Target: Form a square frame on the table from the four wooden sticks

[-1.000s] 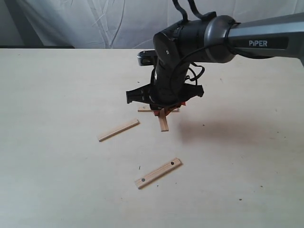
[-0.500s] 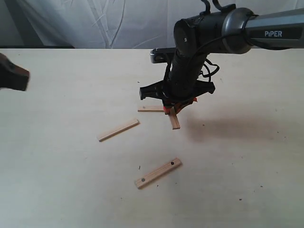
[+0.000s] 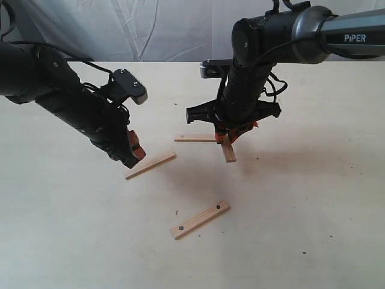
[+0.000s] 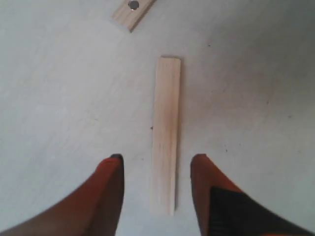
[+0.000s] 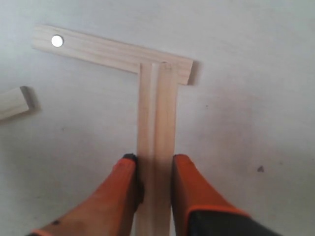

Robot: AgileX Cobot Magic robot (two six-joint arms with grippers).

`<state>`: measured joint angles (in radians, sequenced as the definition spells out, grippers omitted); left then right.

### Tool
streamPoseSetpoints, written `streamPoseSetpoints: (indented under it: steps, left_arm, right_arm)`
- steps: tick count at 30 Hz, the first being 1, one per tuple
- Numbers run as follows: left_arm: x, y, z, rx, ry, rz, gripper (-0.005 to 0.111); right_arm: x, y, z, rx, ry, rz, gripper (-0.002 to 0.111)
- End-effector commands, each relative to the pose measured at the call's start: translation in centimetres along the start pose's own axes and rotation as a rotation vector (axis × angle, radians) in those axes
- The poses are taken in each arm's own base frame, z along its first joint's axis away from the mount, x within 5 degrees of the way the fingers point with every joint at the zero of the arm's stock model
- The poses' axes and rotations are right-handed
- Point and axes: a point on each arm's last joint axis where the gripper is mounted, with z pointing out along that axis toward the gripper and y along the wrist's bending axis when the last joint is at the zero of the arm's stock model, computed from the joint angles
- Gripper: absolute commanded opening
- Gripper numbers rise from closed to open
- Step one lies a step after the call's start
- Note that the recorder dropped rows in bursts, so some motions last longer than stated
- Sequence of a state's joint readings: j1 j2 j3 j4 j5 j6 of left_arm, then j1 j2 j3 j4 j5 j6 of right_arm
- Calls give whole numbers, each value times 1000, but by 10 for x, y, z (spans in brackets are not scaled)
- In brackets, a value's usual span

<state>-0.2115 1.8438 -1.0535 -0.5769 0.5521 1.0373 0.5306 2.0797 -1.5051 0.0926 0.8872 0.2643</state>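
Left gripper [image 4: 156, 158] just swung in, jaws now spread, straddling loose stick [image 4: 166, 128] on table [image 3: 301, 229], no contact. Right gripper [image 5: 153, 160] shifted right, clamped on 2nd stick [image 5: 165, 123], end at far stick [image 5: 108, 51], probably forming corner 1. Near stick [image 3: 200, 220] untouched.

Right stick [image 3: 228, 152] held over back stick's end; left stick [image 3: 150, 165], front stick [image 3: 200, 220] lie apart
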Motion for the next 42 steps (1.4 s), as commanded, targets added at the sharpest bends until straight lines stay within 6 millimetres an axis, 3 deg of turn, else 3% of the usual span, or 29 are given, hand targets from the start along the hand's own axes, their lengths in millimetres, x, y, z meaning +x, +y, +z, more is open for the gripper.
streamPoseSetpoints:
  steps: [1,4,14,22,25,27,28,39,42]
  left_arm:
    - [3,2,17,-4,18,10,44]
    - [8,2,27,19,44,-7,44]
    - [11,0,30,52,71,-3,44]
    - [22,1,49,80,131,-5,42]
    - [23,-1,49,100,141,-13,26]
    - [23,-3,49,113,136,-56,9]
    - [22,-3,48,115,129,-83,1]
    - [-12,-8,8,116,-95,-382,0]
    - [-21,-11,8,95,-154,-432,0]
  right_arm:
    - [-1,-2,-3,-4,-13,-3,1]
    - [-1,-2,-3,-7,-16,-1,1]
    - [-2,-1,-4,-14,-25,3,1]
    - [-2,-1,-4,-13,-23,2,1]
    - [-2,-1,-4,-13,-25,2,1]
    - [-3,-1,-4,-15,-32,2,1]
    - [-3,-1,-4,-16,-36,2,1]
    - [-8,-4,-4,14,-94,-27,1]
    - [-10,-3,-4,9,-111,-28,1]
